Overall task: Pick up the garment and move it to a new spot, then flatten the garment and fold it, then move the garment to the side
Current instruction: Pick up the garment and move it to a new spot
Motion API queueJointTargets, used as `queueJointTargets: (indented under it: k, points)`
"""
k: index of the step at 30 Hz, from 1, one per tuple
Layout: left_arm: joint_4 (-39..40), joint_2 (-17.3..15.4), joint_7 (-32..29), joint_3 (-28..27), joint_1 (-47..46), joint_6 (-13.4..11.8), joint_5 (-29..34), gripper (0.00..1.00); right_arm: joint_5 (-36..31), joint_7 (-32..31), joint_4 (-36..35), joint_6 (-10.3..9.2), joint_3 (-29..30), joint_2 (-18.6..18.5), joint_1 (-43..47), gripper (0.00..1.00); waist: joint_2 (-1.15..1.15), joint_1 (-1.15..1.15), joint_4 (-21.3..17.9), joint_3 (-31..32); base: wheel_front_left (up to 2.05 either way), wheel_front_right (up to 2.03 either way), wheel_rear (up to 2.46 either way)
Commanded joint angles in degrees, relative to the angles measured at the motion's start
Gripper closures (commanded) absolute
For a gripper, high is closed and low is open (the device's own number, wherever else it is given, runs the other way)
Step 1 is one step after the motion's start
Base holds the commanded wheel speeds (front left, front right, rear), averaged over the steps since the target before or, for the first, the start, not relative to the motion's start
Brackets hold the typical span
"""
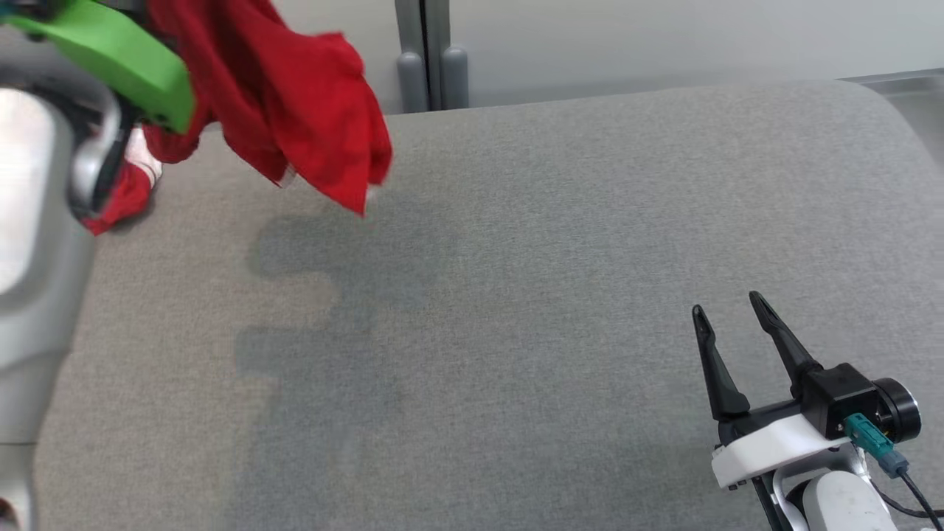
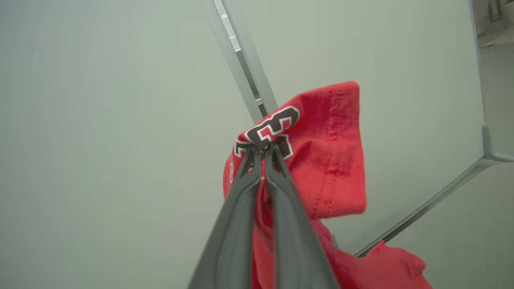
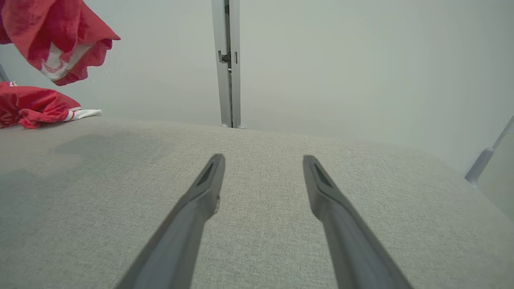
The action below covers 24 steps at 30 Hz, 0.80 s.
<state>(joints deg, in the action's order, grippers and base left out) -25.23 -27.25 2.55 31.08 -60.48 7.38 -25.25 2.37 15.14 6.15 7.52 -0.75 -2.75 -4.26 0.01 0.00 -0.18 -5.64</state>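
Note:
The red garment (image 1: pixel 295 96) hangs bunched in the air over the table's far left corner. My left gripper (image 2: pixel 263 147) is shut on a fold of the garment (image 2: pixel 325 152) that bears a dark, white-edged printed number. Those fingers are outside the head view. In the right wrist view the garment dangles, while another red and white garment lies on the grey surface at the far left. Low over the table's near right stands my right gripper (image 1: pixel 726 304), open (image 3: pixel 263 157) with nothing between its fingers.
The grey cloth-covered table (image 1: pixel 553 258) spreads across the view, with the garment's shadow at left of centre. Grey upright posts (image 1: pixel 431 74) and a pale wall stand behind its far edge. A metal rim (image 1: pixel 907 85) shows at the far right.

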Motion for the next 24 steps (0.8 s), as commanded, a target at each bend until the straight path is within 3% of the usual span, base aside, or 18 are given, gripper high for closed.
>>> queueJointTargets:
  k: [1,6,12,16,24]
  points:
    - [1.26,1.74,-0.21,0.88,1.84,0.13,-1.17,1.00,0.42,0.02,0.15,-0.06,0.46,-0.25,0.79,0.00,-0.01,0.00,-3.12,2.53,0.00,0.00,0.00]
    - [4.84,7.34,0.21,5.10,4.85,0.15,-3.97,1.00,0.63,0.02,0.16,-0.06,1.67,-0.23,0.46,0.00,-0.01,0.00,-5.37,1.81,0.00,0.00,0.00]
    - [3.46,12.60,3.48,7.20,8.75,0.13,-8.20,1.00,0.97,0.02,0.01,-0.06,2.24,-0.22,-0.96,0.00,-0.01,0.00,-7.76,-0.18,0.00,0.00,0.00]
    - [-0.38,13.14,6.22,7.19,12.36,0.00,-9.63,1.00,1.36,0.02,-0.33,-0.06,2.45,-0.23,-1.48,0.00,-0.01,0.00,-8.75,-1.87,0.00,0.00,0.00]
    - [-13.54,11.12,11.76,5.05,18.42,-0.19,-11.15,1.00,1.58,0.02,-0.62,-0.06,2.72,-0.22,-3.03,0.00,-0.01,0.00,-9.39,-6.01,0.00,0.00,0.00]
